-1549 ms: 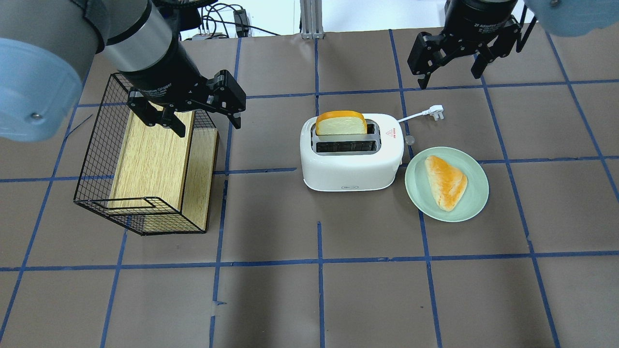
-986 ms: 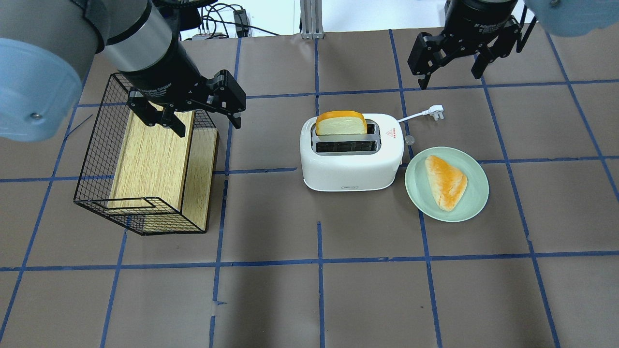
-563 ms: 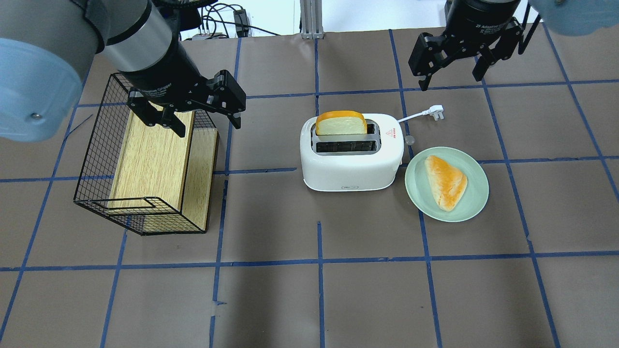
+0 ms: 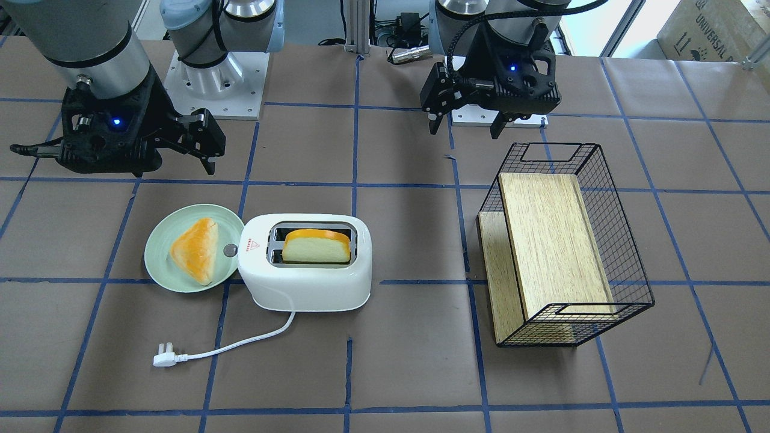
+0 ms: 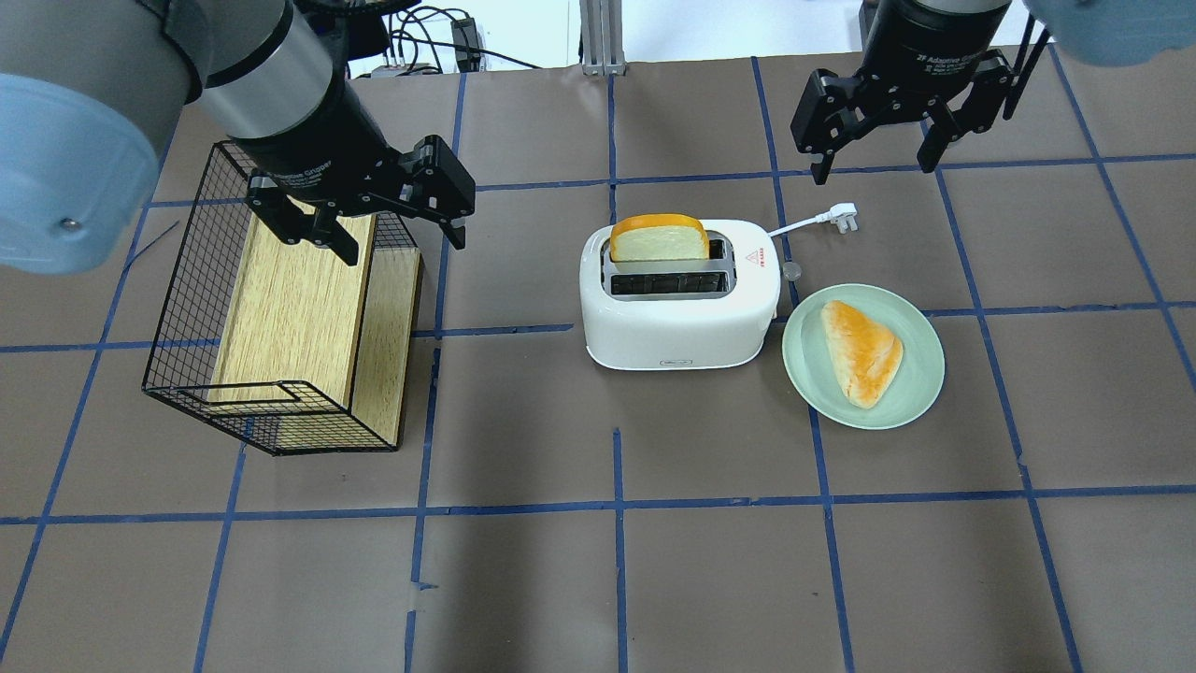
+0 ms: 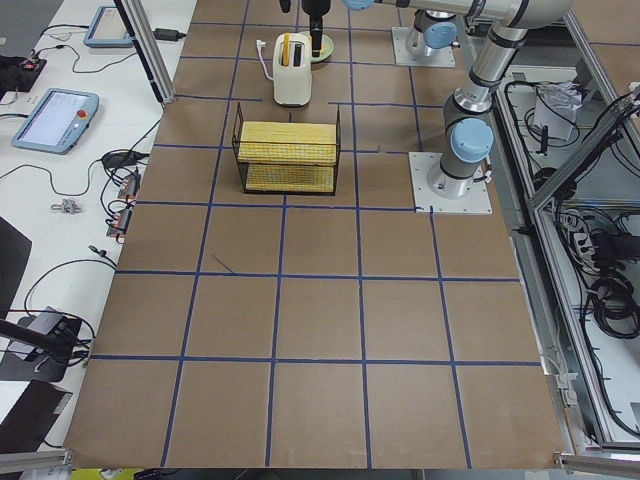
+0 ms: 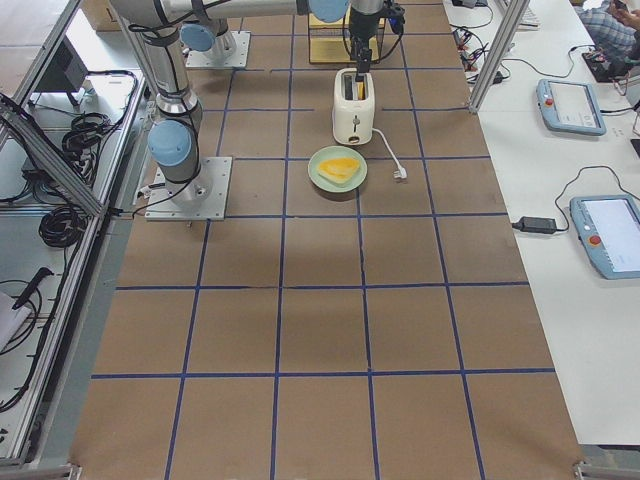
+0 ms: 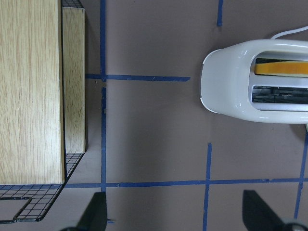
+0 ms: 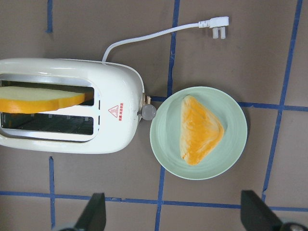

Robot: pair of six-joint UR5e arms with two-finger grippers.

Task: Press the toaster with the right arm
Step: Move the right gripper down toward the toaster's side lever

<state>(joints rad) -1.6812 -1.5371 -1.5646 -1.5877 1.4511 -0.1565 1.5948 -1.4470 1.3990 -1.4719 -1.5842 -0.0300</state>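
The white toaster (image 5: 677, 327) stands mid-table with a bread slice (image 5: 659, 238) upright in its far slot. Its silver knob (image 5: 792, 272) is on the right end, next to the plate. The cord runs to a plug (image 5: 844, 212). My right gripper (image 5: 874, 170) is open and empty. It hangs in the air beyond the toaster's right end, apart from it. The right wrist view looks straight down on the toaster (image 9: 115, 130) and knob (image 9: 148, 112). My left gripper (image 5: 405, 248) is open and empty above the wire basket's far right corner.
A green plate (image 5: 920, 393) holding a triangular pastry (image 5: 861, 350) touches the toaster's right end. A black wire basket (image 5: 187, 308) with a wooden block (image 5: 290, 308) inside lies at the left. Blue tape lines cross the brown table.
My right gripper has shifted slightly to the right and a little toward the toaster side in the overhead view, still open. The left arm and the objects have not moved.
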